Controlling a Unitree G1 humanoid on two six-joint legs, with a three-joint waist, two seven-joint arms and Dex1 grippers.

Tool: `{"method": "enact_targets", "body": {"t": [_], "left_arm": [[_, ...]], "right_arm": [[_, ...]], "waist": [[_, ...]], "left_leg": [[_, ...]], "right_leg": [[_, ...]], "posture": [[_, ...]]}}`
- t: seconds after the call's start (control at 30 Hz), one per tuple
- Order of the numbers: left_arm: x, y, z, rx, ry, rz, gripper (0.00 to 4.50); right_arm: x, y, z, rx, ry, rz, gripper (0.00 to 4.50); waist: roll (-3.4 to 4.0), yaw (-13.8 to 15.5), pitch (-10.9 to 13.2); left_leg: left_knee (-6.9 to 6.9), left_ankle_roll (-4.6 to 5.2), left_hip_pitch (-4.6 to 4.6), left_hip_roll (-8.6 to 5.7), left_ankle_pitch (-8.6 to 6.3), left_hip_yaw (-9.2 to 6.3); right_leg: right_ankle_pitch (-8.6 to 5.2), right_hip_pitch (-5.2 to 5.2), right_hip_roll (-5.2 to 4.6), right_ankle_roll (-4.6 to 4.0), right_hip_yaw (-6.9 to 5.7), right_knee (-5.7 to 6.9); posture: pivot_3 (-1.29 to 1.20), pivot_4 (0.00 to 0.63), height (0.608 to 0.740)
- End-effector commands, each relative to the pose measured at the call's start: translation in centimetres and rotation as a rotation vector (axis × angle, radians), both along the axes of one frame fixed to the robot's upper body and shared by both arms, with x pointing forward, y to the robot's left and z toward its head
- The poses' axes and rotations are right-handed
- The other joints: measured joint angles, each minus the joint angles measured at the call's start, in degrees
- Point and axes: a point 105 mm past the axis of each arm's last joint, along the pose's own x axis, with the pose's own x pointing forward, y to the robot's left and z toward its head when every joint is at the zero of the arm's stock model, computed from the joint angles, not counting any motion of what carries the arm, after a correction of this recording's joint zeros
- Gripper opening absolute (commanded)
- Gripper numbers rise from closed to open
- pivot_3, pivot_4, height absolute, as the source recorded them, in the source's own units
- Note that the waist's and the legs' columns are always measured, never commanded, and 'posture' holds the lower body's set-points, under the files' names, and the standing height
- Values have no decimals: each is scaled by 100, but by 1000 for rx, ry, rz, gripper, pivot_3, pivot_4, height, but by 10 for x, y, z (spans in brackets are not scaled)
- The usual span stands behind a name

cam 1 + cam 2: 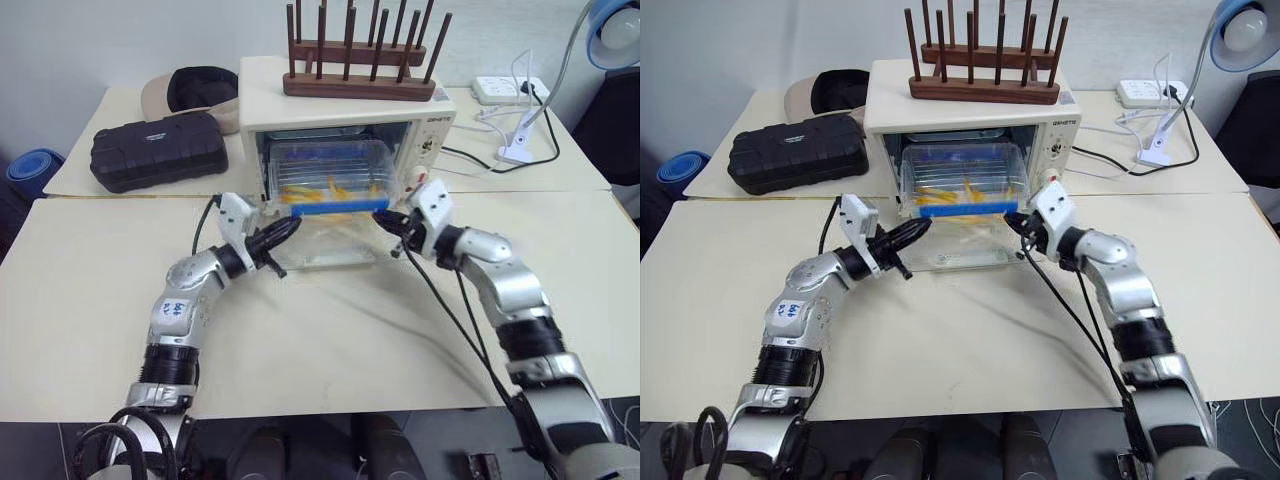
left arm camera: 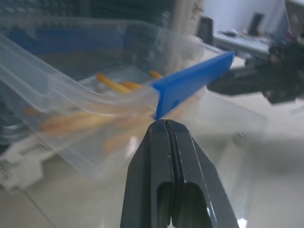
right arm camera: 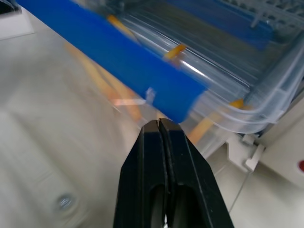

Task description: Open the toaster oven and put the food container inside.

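Cream bench [image 1: 330,340], toaster oven [image 1: 420,125] at 12 o'clock, door down. Food container [image 1: 330,180] sits partly inside on the rack. Left gripper [image 1: 290,228] and right gripper [image 1: 385,218], jaws together, flank its blue front edge; pushing fully in remains.

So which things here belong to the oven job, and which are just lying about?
Part of the job:
- toaster oven, door open
- food container, partly inside the oven
- left gripper, shut
- right gripper, shut

Lying about:
- wooden peg rack on top of the oven
- black hard case
- cap
- power strip
- desk lamp
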Motion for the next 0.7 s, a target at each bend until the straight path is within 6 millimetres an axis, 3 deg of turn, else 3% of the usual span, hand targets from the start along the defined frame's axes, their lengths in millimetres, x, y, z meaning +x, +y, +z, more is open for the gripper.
{"method": "enact_targets", "body": {"t": [0.03,0.23,0.3,0.37,0.5,0.63,0.7], "left_arm": [[9,-1,11,-21,-56,54,0],[30,4,14,-25,-73,137,0],[24,8,14,-21,-54,72,0],[14,13,16,-20,-45,1,386],[-45,58,18,134,-97,-237,1389],[-86,103,7,268,0,-328,2429],[-96,112,7,288,41,-343,2733]], "right_arm": [[17,3,30,52,-111,-55,29],[27,21,39,103,-121,-33,29],[20,22,37,102,-96,21,29],[12,20,36,89,-74,67,0],[-19,-21,41,35,-52,117,0],[-36,-70,12,-137,40,92,0],[-39,-85,-7,-184,96,88,0]], "waist": [[0,-1,0],[0,-18,0],[1,-44,1],[2,-103,1],[7,-154,3],[22,-155,12],[24,-140,13]], "left_leg": [[0,0,0,-2,0,1],[-2,-3,-9,-2,0,-1],[-3,-4,-11,-2,-1,0],[-3,-4,-18,-2,-1,-1],[0,-6,-78,4,-1,-12],[-8,-9,-74,5,-5,-3],[-4,-8,-74,5,-6,4]], "right_leg": [[0,0,-3,0,0,0],[0,-7,-8,0,-19,-6],[0,-7,-12,0,-27,-6],[0,-16,-13,1,-29,-6],[0,-86,-18,0,-35,10],[-1,-92,-19,-3,-39,2],[1,-91,-18,-5,-39,2]], "posture": [[0,150,740],[0,150,740],[0,150,740],[0,150,740],[0,150,740],[0,150,740],[0,150,740]]}}
